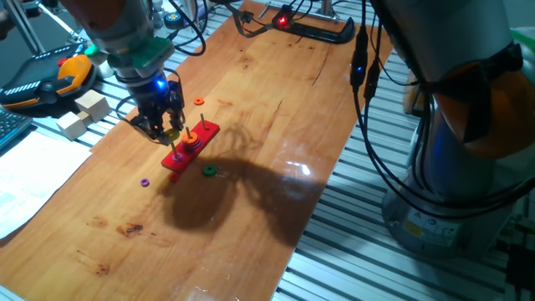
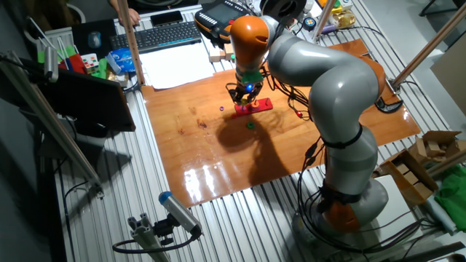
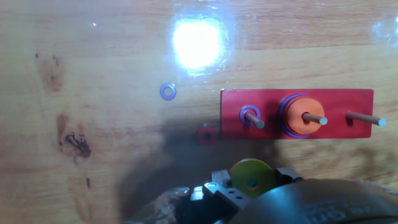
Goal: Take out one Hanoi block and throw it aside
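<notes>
I've got the gripper [image 3: 252,186] clamped on the yellow Hanoi block [image 3: 251,173], lifted clear of the pegs, just beside the red base [image 3: 354,132], high enough to swing aside and toss.

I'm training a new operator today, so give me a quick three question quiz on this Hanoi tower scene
1. True or false: the gripper holds the yellow ring.
2. Which peg of the red base carries the orange ring? A) middle B) bare end peg C) none
3. Fill in: in the hand view, the loose ring lying just off the base's edge is ____.

Key: 1 true; 2 A; 3 red.
</notes>
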`<state>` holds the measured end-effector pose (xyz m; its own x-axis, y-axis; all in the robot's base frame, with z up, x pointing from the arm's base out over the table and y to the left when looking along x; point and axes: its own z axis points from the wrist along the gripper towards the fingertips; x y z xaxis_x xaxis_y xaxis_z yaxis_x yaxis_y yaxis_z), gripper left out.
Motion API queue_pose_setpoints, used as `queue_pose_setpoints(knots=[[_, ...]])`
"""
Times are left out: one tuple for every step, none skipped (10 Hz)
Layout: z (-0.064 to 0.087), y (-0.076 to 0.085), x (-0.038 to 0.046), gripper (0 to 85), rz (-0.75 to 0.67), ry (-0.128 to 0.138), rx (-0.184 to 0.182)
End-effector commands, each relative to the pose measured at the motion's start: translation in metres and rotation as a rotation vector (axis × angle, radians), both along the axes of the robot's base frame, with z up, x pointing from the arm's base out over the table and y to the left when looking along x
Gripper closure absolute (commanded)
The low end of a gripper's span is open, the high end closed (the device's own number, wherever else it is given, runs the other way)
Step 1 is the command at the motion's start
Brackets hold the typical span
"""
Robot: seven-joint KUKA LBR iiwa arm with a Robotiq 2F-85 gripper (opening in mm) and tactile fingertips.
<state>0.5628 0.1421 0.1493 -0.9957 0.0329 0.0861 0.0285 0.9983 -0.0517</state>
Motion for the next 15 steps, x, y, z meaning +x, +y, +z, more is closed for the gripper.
queue_pose_setpoints(knots=[[-0.001,0.0,-0.0001,43.0,-0.003,-0.001,0.0],[-0.001,0.001,0.0,40.7,-0.009,0.002,0.001],[-0.002,0.001,0.0002,37.0,-0.014,0.002,0.003],[-0.002,0.001,0.0004,34.7,-0.017,0.003,0.003],[-0.002,0.001,0.0004,33.0,-0.02,0.003,0.003],[-0.002,0.001,0.0005,33.0,-0.018,0.003,0.001],[-0.002,-0.001,0.0001,35.0,-0.01,0.009,-0.001],[0.002,-0.005,-0.0025,40.0,0.01,0.017,-0.001],[0.009,-0.011,-0.0061,45.7,0.025,0.032,0.01],[0.016,-0.015,-0.0114,55.0,0.038,0.047,0.016],[0.022,-0.019,-0.0173,66.7,0.051,0.047,0.02],[0.028,-0.021,-0.0229,76.7,0.071,0.047,0.011],[0.033,-0.022,-0.0267,84.3,0.083,0.048,0.012],[0.035,-0.023,-0.0291,84.3,0.088,0.046,0.022],[0.036,-0.023,-0.0298,84.3,0.101,0.04,0.026]])
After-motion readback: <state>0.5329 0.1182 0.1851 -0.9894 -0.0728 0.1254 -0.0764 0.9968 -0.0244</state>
